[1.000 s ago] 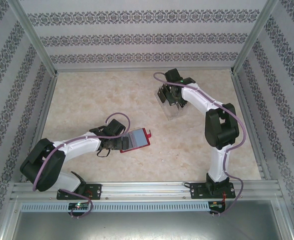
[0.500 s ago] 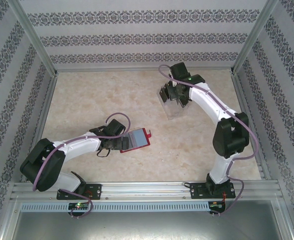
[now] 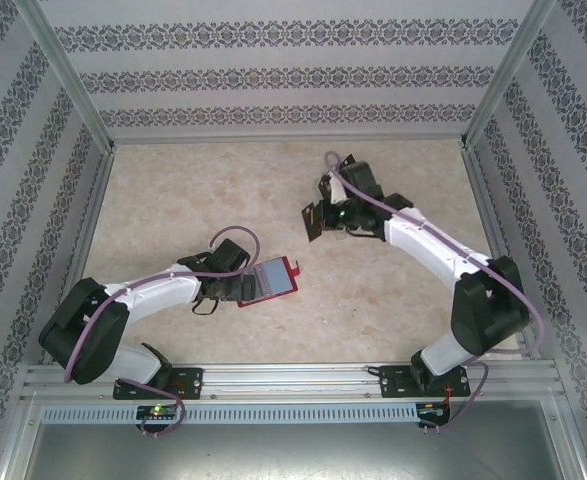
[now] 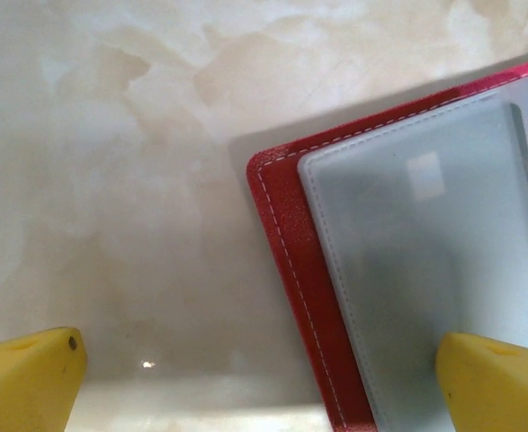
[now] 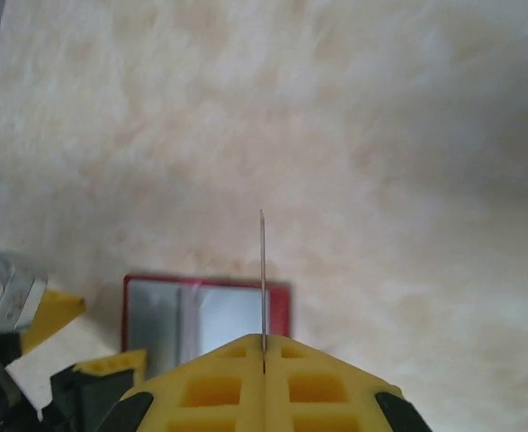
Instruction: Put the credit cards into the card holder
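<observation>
Left of the worktop's (image 3: pixel 173 200) centre, nearer its near edge, the card holder (image 3: pixel 271 279) lay open, grey-blue inside up. The left gripper (image 3: pixel 235 288) sat at its left end, jaws wide apart. One yellow finger (image 4: pixel 493 382) was over the lining and the other over bare worktop, the holder's red edge between them. One credit card (image 5: pixel 262 270) was pinched edge-on in the right gripper (image 5: pixel 264 349), off the holder's far right corner, near it but apart.
</observation>
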{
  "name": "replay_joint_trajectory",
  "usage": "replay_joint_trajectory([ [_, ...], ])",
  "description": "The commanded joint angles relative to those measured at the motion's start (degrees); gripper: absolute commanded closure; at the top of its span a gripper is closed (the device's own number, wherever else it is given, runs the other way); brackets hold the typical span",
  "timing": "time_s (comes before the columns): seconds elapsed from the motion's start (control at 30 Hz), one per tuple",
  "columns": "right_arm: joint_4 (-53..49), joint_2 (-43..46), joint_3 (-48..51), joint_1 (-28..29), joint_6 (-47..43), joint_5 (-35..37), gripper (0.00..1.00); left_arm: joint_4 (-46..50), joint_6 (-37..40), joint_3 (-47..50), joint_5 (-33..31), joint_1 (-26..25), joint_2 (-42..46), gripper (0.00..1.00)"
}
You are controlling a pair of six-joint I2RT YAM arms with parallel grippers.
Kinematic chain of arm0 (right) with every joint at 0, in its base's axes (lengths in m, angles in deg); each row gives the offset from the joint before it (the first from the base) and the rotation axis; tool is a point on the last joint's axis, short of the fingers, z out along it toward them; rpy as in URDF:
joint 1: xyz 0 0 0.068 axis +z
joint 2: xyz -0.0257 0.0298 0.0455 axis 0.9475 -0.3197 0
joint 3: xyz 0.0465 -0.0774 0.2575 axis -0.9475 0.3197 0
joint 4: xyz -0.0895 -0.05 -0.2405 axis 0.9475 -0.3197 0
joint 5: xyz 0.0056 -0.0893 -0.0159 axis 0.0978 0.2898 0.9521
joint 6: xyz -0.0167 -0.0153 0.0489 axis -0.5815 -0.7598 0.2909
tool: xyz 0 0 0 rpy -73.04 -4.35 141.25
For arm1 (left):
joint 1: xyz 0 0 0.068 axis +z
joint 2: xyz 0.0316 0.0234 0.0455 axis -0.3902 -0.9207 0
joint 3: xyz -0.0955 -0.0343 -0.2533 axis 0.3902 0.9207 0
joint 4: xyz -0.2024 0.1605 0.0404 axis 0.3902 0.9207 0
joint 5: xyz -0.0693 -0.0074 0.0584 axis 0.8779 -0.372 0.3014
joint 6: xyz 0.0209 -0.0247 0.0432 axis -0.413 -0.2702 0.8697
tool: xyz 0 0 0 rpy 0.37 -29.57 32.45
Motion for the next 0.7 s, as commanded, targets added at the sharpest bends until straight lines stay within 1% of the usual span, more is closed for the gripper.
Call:
replay_joint_trajectory([
  [0.0,9.34,-2.85,1.32,4.35,5.20,-3.75,1.00,3.98,1.26,0.45,-1.62,-0.44,0.86,0.00],
  [0.2,14.58,-8.90,1.97,9.72,8.59,-3.75,1.00,4.23,1.44,0.04,-1.57,-0.44,0.51,0.00],
  [0.37,14.41,-12.06,1.84,12.27,8.85,-1.03,1.00,4.16,2.02,-0.56,-1.64,-0.44,0.31,0.00],
  [0.53,10.64,-13.90,2.43,13.59,7.01,4.94,1.00,3.98,2.95,-1.33,-1.20,-0.44,-0.22,0.00],
  [0.67,6.58,-13.62,3.82,14.58,6.32,12.52,1.00,3.64,3.94,-1.93,-0.85,-0.43,-0.80,0.00],
])
